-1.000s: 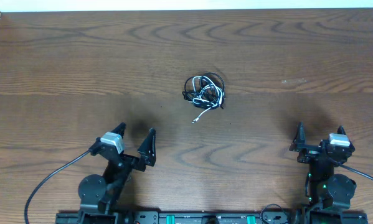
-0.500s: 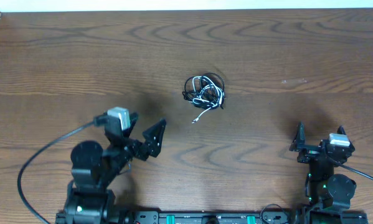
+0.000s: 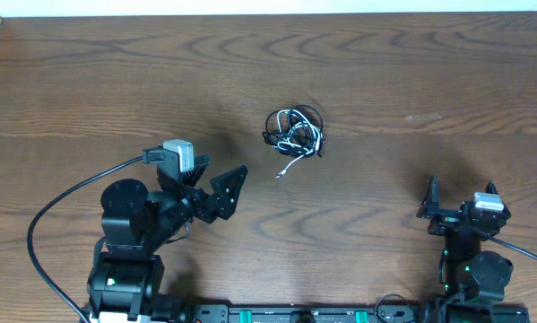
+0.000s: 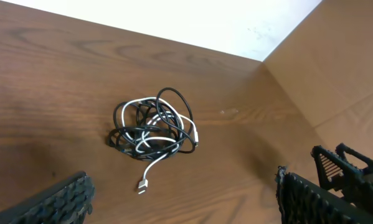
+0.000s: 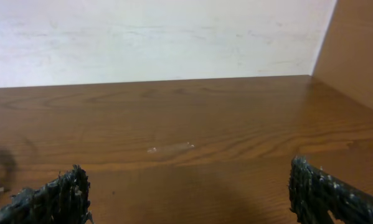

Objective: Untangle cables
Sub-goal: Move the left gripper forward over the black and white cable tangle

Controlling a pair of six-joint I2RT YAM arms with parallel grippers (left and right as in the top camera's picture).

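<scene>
The cables (image 3: 294,132) lie in a small knotted bundle of thin black and white cords at the table's middle. A white plug end (image 3: 280,174) trails out toward me. In the left wrist view the cables (image 4: 154,127) sit ahead of the fingers, and the white plug (image 4: 142,185) lies between the bundle and the jaws. My left gripper (image 3: 221,167) (image 4: 181,186) is open and empty, short of the bundle and to its left. My right gripper (image 3: 462,187) (image 5: 187,171) is open and empty at the near right, far from the cables.
A white wall (image 5: 155,37) borders the table's far edge. A brown side panel (image 4: 335,68) stands at the right. Bare wooden tabletop (image 3: 411,81) surrounds the bundle. Thick black arm cables (image 3: 48,224) loop by the left arm's base.
My left arm has swung forward and right, bringing its open gripper closer to the bundle. The right arm and the cables have not moved.
</scene>
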